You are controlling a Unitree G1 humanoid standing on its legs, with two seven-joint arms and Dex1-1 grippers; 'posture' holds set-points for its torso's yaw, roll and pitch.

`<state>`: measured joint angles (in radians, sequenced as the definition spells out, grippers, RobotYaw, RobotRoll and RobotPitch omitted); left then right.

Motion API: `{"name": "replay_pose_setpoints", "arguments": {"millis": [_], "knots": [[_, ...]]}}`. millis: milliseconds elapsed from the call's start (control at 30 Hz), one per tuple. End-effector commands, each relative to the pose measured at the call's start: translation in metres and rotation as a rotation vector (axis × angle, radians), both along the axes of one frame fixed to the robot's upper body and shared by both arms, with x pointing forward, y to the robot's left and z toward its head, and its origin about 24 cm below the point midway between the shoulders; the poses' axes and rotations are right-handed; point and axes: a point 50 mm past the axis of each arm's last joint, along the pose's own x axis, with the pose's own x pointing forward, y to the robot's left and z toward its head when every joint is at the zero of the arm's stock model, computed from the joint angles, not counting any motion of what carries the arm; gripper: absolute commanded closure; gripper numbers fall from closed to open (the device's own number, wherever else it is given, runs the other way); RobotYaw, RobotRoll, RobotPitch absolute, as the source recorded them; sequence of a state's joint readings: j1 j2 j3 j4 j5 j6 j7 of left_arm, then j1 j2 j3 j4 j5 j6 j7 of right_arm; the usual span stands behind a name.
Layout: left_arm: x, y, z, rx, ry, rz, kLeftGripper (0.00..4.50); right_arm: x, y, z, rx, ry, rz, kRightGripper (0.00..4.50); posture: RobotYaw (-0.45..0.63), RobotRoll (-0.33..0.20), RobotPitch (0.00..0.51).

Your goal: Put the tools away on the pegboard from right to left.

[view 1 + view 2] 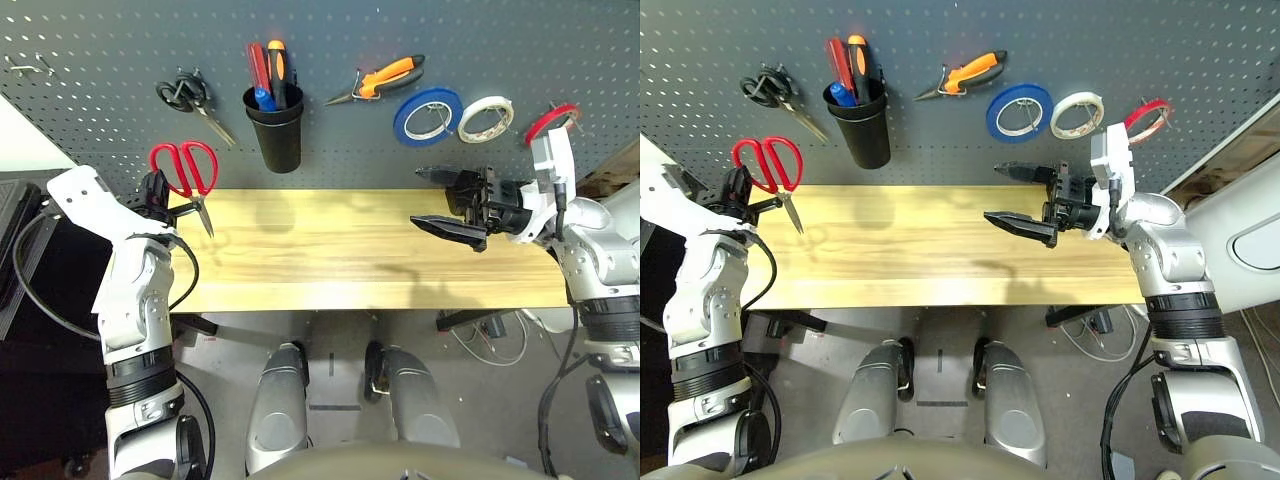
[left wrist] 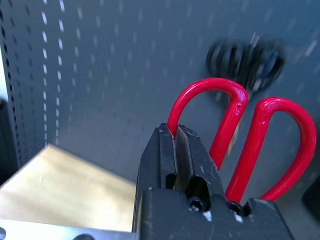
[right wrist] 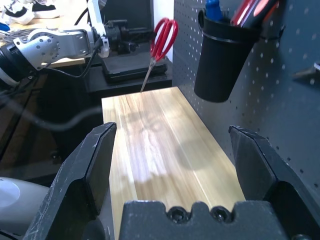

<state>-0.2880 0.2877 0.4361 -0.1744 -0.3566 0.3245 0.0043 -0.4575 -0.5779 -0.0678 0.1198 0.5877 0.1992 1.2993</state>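
red-handled scissors (image 1: 188, 168) are in my left hand (image 2: 175, 131), closed on one handle loop, blades hanging over the bench (image 1: 330, 250). my right hand (image 3: 172, 130) is wide open and empty. i should lift them above the free hook (image 1: 30, 66) at the pegboard's (image 1: 340, 30) left, line up a loop, ease it over, then let go gently.

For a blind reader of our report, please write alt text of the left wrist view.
The black left gripper is shut on one handle loop of red-handled scissors. Behind are the dark pegboard, blurred black-handled scissors hanging on it, and a pale wooden tabletop.
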Motion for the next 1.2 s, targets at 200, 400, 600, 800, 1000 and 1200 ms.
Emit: {"name": "replay_pose_setpoints", "arguments": {"millis": [200, 400, 600, 800, 1000, 1200], "knots": [[0.004, -0.003, 0.030, -0.045, -0.210, -0.024, 4.48, -0.014, -0.022, 0.025, 0.022, -0.012, 0.017, 0.00, -0.02, 0.000, 0.069], [0.016, -0.005, 0.028, -0.058, -0.192, -0.015, 4.48, -0.018, -0.027, 0.033, 0.020, -0.013, 0.017, 0.00, -0.04, 0.000, 0.070], [0.033, -0.001, 0.023, -0.051, -0.162, 0.014, 4.48, -0.021, -0.022, 0.039, 0.034, -0.026, 0.034, 0.00, -0.07, 0.000, 0.069], [0.053, 0.004, 0.012, -0.057, -0.113, 0.063, 4.48, -0.023, -0.016, 0.042, 0.042, -0.036, 0.036, 0.00, -0.09, 0.000, 0.065], [0.068, -0.002, 0.003, -0.073, -0.065, 0.043, 4.48, -0.025, -0.013, 0.042, 0.053, -0.039, 0.034, 0.00, -0.11, 0.000, 0.067], [0.066, -0.012, -0.021, -0.015, 0.037, -0.033, 2.51, -0.024, -0.012, 0.028, 0.080, -0.020, -0.030, 0.00, -0.11, 0.000, 0.077]]}}
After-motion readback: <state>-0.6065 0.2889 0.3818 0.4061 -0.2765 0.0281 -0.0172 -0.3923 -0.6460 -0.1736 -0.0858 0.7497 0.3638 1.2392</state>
